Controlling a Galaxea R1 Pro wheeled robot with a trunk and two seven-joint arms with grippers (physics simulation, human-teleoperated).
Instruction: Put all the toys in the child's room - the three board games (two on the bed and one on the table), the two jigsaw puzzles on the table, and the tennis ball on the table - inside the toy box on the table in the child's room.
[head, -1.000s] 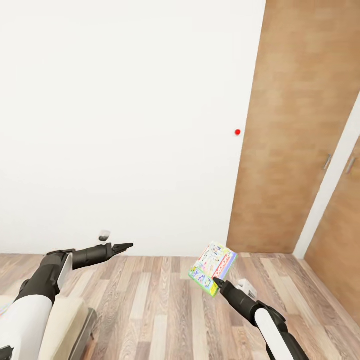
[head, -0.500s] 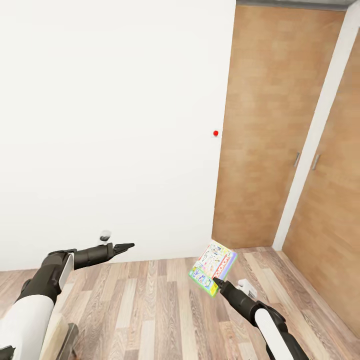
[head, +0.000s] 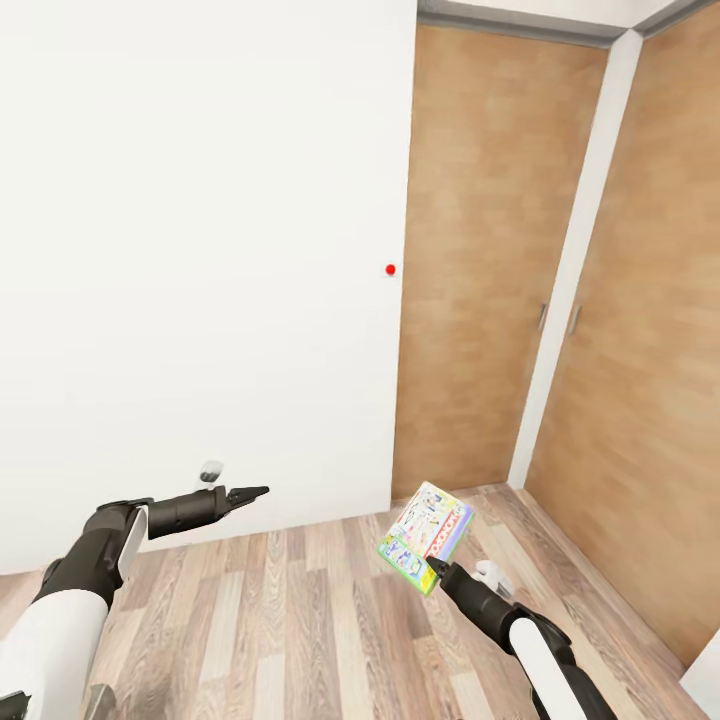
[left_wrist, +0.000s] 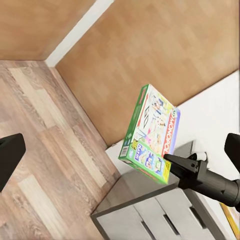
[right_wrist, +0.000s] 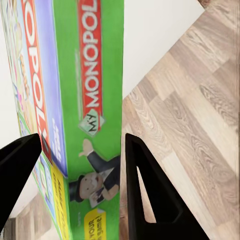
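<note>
head: wall (head: 200, 250) and wooden floor (head: 320, 620) are viewed from above | left wrist: board game (left_wrist: 150, 135) is seen across from afar | right wrist: same board game (right_wrist: 75, 100) is seen close, shared by all views

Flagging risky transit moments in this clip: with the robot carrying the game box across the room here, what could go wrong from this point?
1. The right gripper pinches the board game only at a lower corner, with the box tilted and most of it beyond the fingers; it may pivot or slip out during travel.
2. The left wrist view shows a grey drawer unit just below the box; a swing could knock the box against it.
3. The left gripper, empty, cannot steady it.
</note>
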